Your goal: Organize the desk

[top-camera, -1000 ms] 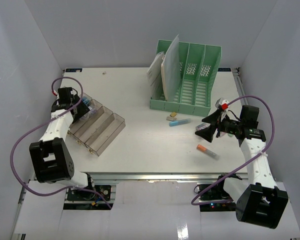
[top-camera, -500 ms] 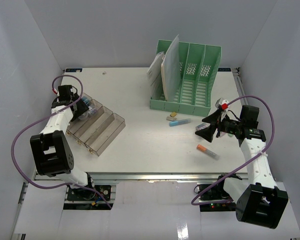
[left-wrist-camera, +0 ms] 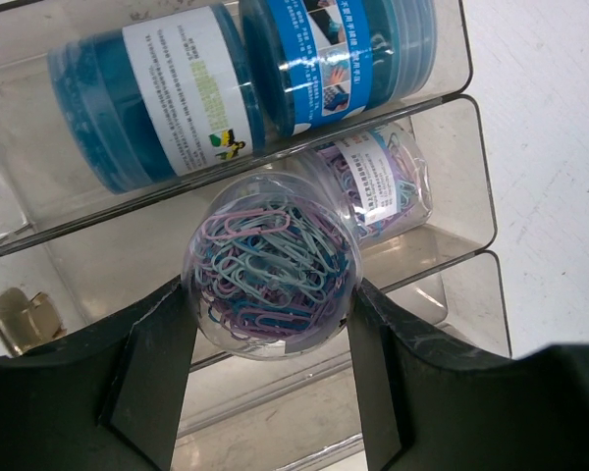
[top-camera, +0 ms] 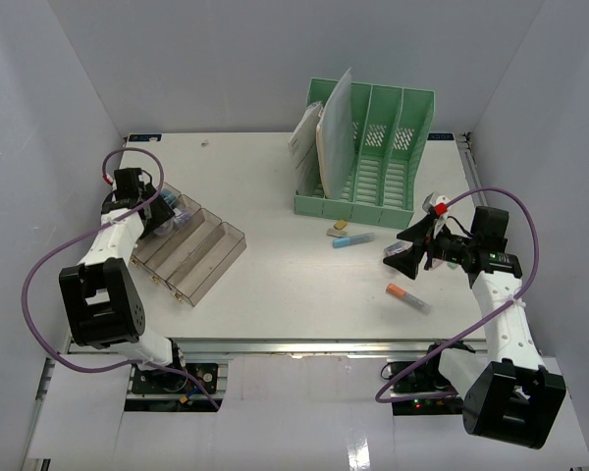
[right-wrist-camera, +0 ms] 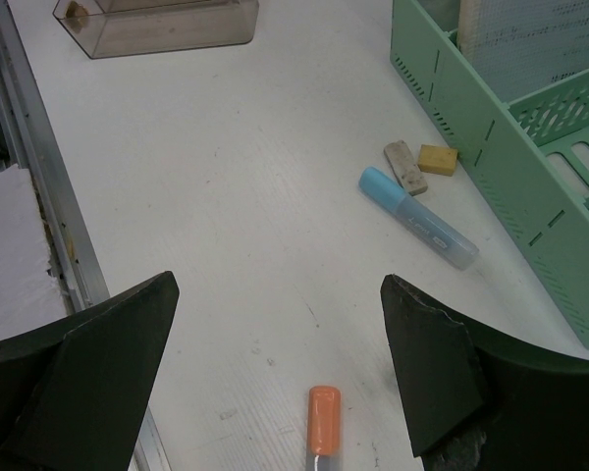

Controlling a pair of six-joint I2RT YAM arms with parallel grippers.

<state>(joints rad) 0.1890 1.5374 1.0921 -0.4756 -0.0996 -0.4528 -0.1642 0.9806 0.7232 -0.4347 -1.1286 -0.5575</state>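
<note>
From above, the worktop [top-camera: 275,265] is stretching across the whole scene, rail at its near edge, carrying the clear tray [top-camera: 191,250] at its left. At the left wrist, the left fingers [left-wrist-camera: 162,373] are pinching a round tub of paper clips [left-wrist-camera: 272,270] over that tray; lowering it fully into a slot before releasing looks wise. At the right wrist, the right fingers [right-wrist-camera: 108,373] are gaping wide, empty, over an orange marker [right-wrist-camera: 323,407].

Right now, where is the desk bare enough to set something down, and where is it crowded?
Bare: the desk between tray and orange marker, and its far strip left of the rack. Crowded: in front of the rack, by the erasers and blue marker.
</note>
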